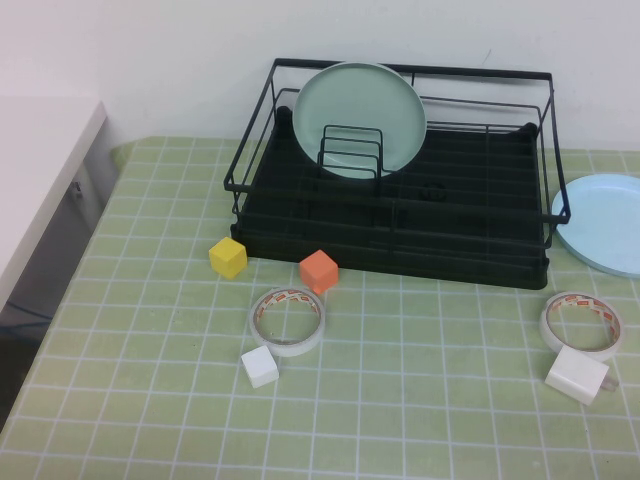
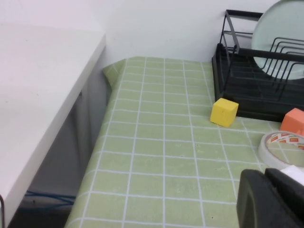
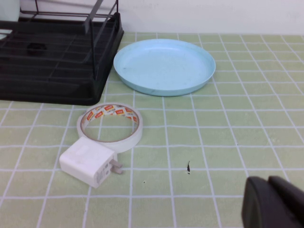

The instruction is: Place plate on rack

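Neither left gripper nor right gripper, whose jaw states cannot be told, has reached the sky-blue plate, lying flat at right of the rack, nearer the right arm.

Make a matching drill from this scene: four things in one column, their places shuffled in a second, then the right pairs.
Things:
1. plate
2. green plate
3. yellow cube
4. white charger

Places:
A. upright in the divider loops of the rack
B. flat on the table, right of the rack
C. against the right-hand tape roll
D. before the rack's left front corner

Pairs: 1-B, 2-A, 3-D, 4-C.

Neither gripper is on the plate: left gripper and right gripper sit low, near the robot.
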`<state>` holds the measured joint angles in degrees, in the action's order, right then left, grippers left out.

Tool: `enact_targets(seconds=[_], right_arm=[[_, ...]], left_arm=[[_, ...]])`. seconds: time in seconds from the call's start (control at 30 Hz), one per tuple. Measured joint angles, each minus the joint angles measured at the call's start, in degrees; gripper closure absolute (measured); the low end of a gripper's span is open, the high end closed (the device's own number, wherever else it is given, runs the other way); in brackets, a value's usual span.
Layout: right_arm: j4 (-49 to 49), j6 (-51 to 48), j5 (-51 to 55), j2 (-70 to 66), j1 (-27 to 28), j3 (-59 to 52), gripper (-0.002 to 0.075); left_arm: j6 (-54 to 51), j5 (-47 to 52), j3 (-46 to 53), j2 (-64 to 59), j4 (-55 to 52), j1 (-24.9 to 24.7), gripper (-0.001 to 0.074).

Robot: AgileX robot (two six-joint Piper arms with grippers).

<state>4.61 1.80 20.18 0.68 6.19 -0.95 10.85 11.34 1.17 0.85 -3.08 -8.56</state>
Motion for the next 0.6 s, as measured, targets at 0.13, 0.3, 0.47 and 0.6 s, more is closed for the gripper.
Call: enact_targets(seconds=[0.13, 0.3, 0.47, 0.6], right_arm=[[0.00, 0.00, 0.00, 0.00, 0.00, 0.00, 0.0728], [0.91, 0.00, 0.00, 0.00, 0.00, 0.00, 0.0728], [4.41, 0.00, 0.00, 0.00, 0.00, 0.00, 0.0728], [6.77, 0.00, 0.00, 0.00, 0.00, 0.00, 0.0728]], left_arm=[[-0.35, 0.26, 0.00, 0.00, -0.30, 0.00, 0.0736], [-0.49, 4.48, 0.00, 0.00, -0.30, 0.00, 0.0736], [-0.49, 6.46, -0.12, 0.00, 0.62, 0.00, 0.0736], [-0.49, 6.46, -0.12, 0.00, 1.72, 0.00, 0.0736]])
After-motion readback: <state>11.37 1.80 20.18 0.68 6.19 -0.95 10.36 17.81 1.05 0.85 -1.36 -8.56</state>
